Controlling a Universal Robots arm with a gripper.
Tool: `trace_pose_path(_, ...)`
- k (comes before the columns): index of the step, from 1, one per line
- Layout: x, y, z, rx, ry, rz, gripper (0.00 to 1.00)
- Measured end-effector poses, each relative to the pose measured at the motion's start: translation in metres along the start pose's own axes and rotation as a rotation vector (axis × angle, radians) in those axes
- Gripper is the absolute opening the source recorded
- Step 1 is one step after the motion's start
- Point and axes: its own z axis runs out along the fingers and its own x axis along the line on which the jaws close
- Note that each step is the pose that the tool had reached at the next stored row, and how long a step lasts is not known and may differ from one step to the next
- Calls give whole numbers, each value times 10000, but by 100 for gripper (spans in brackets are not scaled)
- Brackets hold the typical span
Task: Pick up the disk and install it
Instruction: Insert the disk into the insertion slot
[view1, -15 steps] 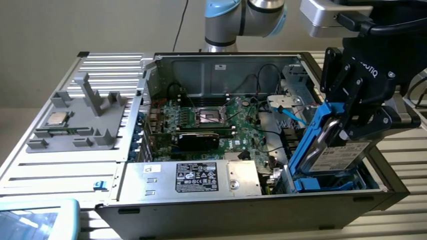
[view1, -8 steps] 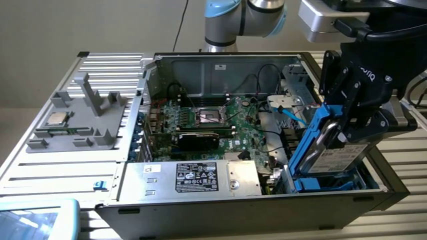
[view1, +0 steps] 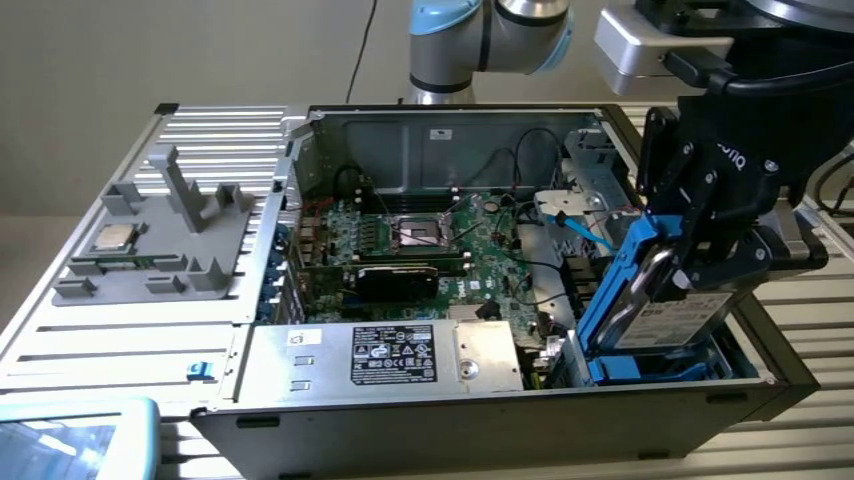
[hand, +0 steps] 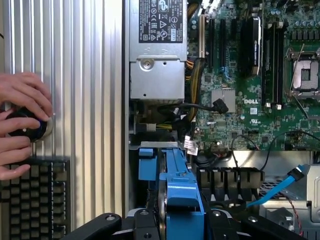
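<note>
Item: the disk (view1: 671, 318), blue-framed, standing on edge and tilted, clamped in the end effector (view1: 697, 268).
Location: lower end at the mouth of the blue drive bay (view1: 667, 368), on the exterior view's right of the case.
Step (judged): installation, disk not fully seated.
Requirement: carrier square to the bay.
Beyond: motherboard (view1: 427, 240).

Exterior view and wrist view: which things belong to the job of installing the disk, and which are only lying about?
For the job:
- disk, held tilted in the gripper
- case, open, below the disk

Lying about:
- CPU chip
- grey holder
- keyboard
</note>
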Motion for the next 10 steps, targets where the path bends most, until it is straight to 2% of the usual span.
trace_pose_path(10,0,-14,70,0,2,0,37)
